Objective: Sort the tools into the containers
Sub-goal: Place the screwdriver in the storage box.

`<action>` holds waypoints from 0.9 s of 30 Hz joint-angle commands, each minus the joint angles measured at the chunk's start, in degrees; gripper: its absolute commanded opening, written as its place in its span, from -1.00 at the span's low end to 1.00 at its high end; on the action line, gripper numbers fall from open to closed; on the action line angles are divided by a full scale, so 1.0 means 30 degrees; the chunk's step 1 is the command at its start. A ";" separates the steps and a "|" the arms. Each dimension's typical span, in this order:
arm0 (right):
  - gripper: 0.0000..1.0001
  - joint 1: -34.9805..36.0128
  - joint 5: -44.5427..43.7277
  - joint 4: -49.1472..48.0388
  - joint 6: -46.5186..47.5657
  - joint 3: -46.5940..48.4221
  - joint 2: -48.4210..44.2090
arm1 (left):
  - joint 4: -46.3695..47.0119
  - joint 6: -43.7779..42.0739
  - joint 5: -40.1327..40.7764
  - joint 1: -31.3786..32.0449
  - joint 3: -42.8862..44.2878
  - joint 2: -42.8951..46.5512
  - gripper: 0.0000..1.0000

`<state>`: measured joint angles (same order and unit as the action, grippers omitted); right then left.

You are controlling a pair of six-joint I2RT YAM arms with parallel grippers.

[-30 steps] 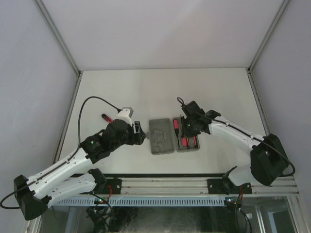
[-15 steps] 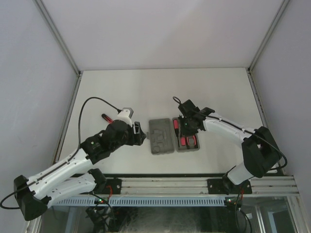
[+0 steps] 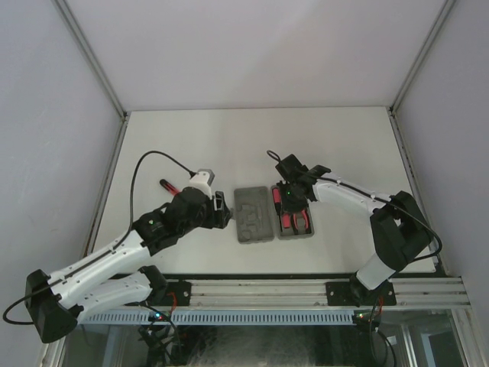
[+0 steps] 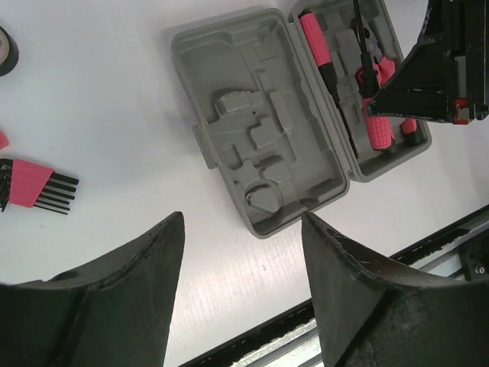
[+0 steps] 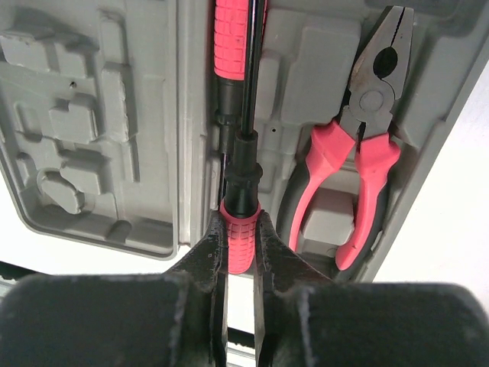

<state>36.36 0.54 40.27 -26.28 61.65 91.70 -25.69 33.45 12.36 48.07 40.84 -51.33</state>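
two grey moulded trays (image 4: 221, 69) sit touching; your right jaws clench a red-handled, black-shafted screwdriver (image 5: 243, 183) beside red-handled pliers (image 5: 370, 103); left jaws gape, released.

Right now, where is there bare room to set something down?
Bare: white table beyond the grey moulded case, and the strip between it and the red hex-key set. Crowded: its right half, with red-handled pliers and right gripper.
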 commanded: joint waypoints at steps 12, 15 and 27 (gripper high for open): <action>-1.00 -0.0283 0.0299 0.0544 0.1050 0.0779 -0.0136 | -0.0094 0.1003 0.1314 -0.0087 0.0442 0.1203 0.32; -1.00 -0.0284 0.0402 0.0778 0.1138 0.0777 0.0007 | 0.0073 0.1037 0.1147 -0.0087 0.0516 0.0989 0.31; -0.92 -0.0276 0.0955 0.0735 0.1019 0.0751 0.0839 | 0.0068 0.1125 0.0963 -0.0087 0.0490 0.0859 0.31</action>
<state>35.92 2.11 43.22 -23.49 61.67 93.65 -26.76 35.59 14.87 48.07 40.84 -49.12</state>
